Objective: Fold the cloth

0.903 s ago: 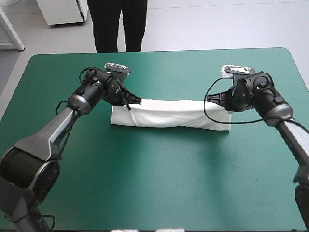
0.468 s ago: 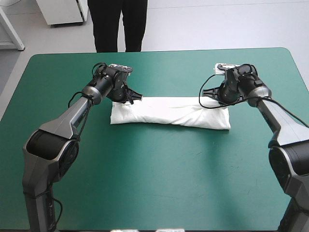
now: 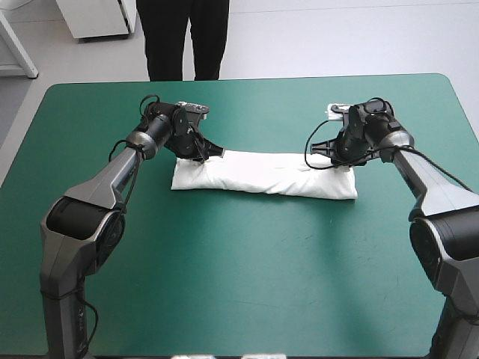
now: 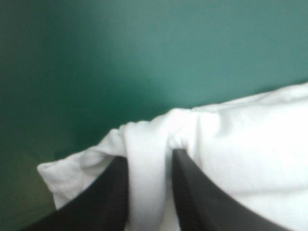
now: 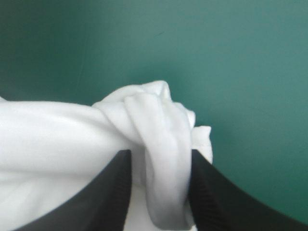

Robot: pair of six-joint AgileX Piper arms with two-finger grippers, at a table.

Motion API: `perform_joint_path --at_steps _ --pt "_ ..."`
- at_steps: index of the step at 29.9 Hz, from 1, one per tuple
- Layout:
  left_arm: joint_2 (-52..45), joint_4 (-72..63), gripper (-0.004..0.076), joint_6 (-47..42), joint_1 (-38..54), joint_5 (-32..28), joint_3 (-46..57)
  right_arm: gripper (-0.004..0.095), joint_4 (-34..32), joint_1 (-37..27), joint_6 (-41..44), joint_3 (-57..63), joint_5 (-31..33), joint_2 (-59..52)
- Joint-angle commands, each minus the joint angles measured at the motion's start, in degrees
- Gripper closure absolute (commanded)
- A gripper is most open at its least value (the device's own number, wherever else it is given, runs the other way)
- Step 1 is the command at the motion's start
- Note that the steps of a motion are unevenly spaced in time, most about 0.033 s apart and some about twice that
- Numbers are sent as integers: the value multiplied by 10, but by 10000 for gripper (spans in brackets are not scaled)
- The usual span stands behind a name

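The white T-shirt (image 3: 262, 173) lies as a long folded band across the middle of the teal-green table. My left gripper (image 3: 212, 152) sits at the band's far left corner, partly open around a fold of the T-shirt (image 4: 149, 163). My right gripper (image 3: 324, 158) sits at the far right end, partly open around a bunched roll of the T-shirt (image 5: 161, 159). Both wrist views show white cloth loose between the black fingers (image 4: 192, 192) (image 5: 211, 192), with cover beyond.
Bare teal-green cover (image 3: 247, 277) lies all around the band, widest toward the near edge. The table's far edge (image 3: 247, 78) runs behind both arms.
Both grippers have moved down and turned slightly. The cloth now lies flatter.
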Motion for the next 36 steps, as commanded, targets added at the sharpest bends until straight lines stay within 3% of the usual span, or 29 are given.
perform_joint_path --at_steps 1,3,12,15,17,18,27,36 --pt "-41 2 309 4 1 32 -55 338 6 -4 -10 -42 19 -32" --pt "-47 42 276 -21 1 57 -74 327 6 -4 -9 -60 27 -39" --pt "-109 51 309 -36 -4 78 -78 420 -5 -4 -9 -78 67 -98" --pt "-123 41 472 -31 -21 78 -78 456 -29 -4 -9 -78 101 -114" --pt "-129 40 708 -27 -44 78 -78 470 -40 -4 -8 -78 113 -125" --pt "-129 40 727 -19 -54 77 -78 478 -49 -4 -4 -78 117 -132" --pt "-101 10 734 -4 -170 13 -78 558 -71 -5 -2 -78 125 -170" --pt "-40 2 734 -4 -190 -11 -78 557 -70 -6 8 -78 119 -170"
